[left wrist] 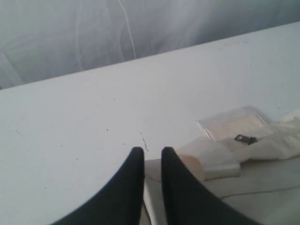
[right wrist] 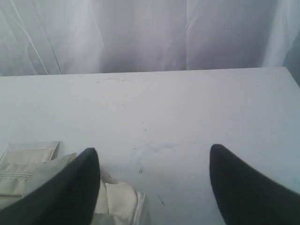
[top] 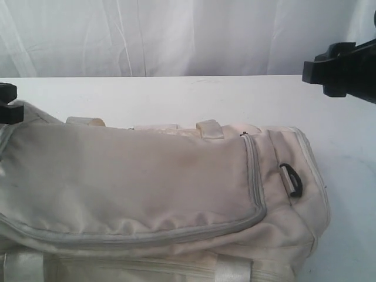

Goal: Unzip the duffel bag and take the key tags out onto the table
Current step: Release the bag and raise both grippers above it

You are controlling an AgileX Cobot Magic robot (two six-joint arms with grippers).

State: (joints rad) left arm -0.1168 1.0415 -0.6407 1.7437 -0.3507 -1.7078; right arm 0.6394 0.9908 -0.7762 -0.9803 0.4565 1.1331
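Note:
The cream duffel bag lies on the white table and fills the near half of the exterior view. Its grey zipper runs shut round the top panel. No key tags show in any view. My left gripper hovers at the bag's far left end; in the left wrist view its fingers stand almost together with only a thin slit, holding nothing, over the bag's edge. My right gripper hangs high at the right, wide open, above bare table beside a corner of the bag.
A black plastic ring sits on the bag's right end. Glossy webbing handles lie along its far side. A small dark zipper pull rests by a flat pocket. A white curtain closes off the back of the table.

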